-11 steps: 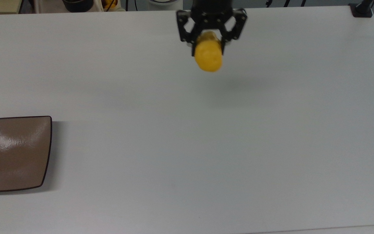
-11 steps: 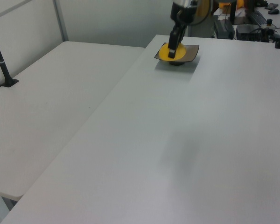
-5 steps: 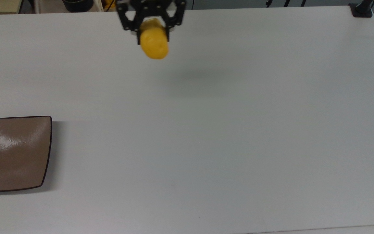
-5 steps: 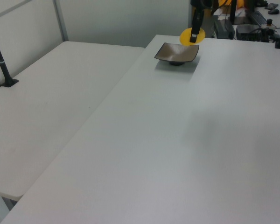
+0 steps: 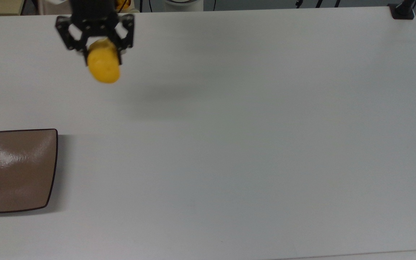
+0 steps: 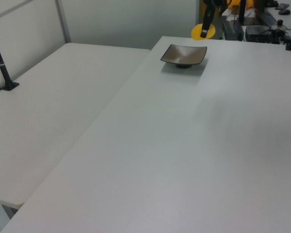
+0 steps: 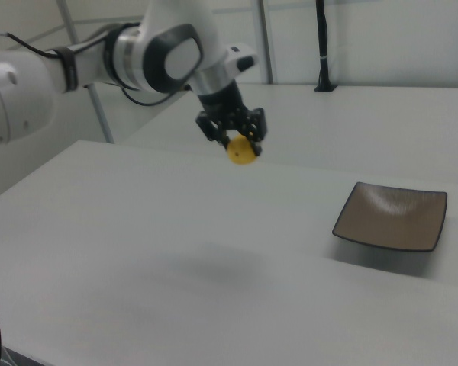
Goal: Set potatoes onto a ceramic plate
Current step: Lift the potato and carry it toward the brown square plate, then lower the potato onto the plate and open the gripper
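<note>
My gripper (image 5: 101, 57) hangs high over the table near the top view's upper left, shut on the yellow potato (image 5: 103, 65), which sticks out below the black fingers (image 5: 85, 54). In the right view the gripper (image 7: 237, 143) holds the potato (image 7: 242, 152) in the air to the left of the plate. The brown square ceramic plate (image 5: 13, 169) lies at the top view's left edge, well below the gripper, with nothing on it. In the left view the potato (image 6: 203, 31) hovers above and to the right of the plate (image 6: 184, 54) at the table's far end.
The white table (image 5: 229, 144) spreads wide to the top view's right. A black post base (image 5: 403, 11) stands at its top right corner. In the left view a second white table (image 6: 48, 111) adjoins on the left, with a black pole (image 6: 2, 63).
The gripper has carried the potato steadily toward the top view's left, from above the table's middle to near its upper left. The plate has not moved.
</note>
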